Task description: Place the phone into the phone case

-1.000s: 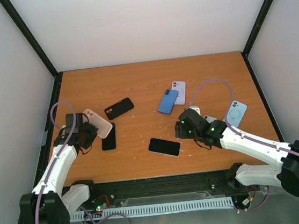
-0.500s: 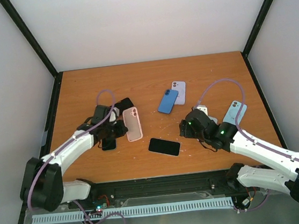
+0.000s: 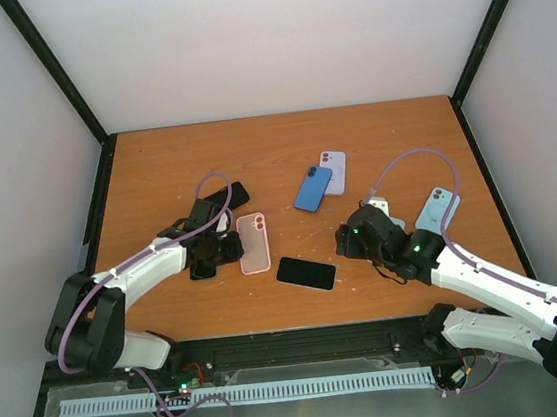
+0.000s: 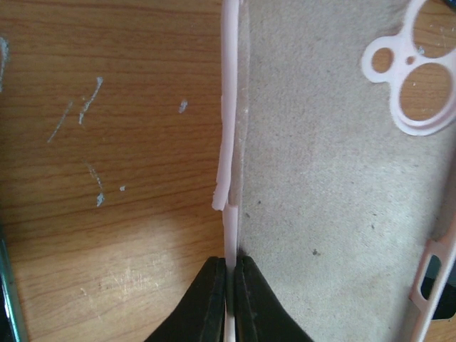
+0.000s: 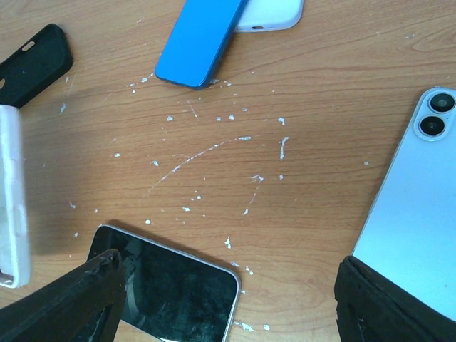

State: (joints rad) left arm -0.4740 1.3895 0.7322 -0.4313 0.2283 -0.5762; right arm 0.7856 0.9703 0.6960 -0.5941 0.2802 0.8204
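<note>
Two arms are out over the scratched orange-brown wooden bench point(image 3: 392, 145), and the job is to marry one handset to one cover. The black glass-fronted phone point(image 3: 306, 273) lies screen up near the front middle of the bench. Just to its left, and apart from it, is the pale pink soft phone case point(image 3: 252, 243), open side up with its grey lining showing; whether it rests on the wood or hangs just above it, I cannot tell. The left gripper point(image 4: 230, 285) is pressed together on that case's thin side wall. The right gripper point(image 5: 228, 274) hangs spread wide over one corner of the phone, touching nothing I can see. My read is that the case is being placed. The trick is to set it flat and square alongside the phone before letting go, because a pinch on one floppy rim invites a twist. After that, the right side wants a hold across the phone's long edges. Mind the round camera cut-out point(image 4: 413, 78): the lens end must meet that end.
</note>
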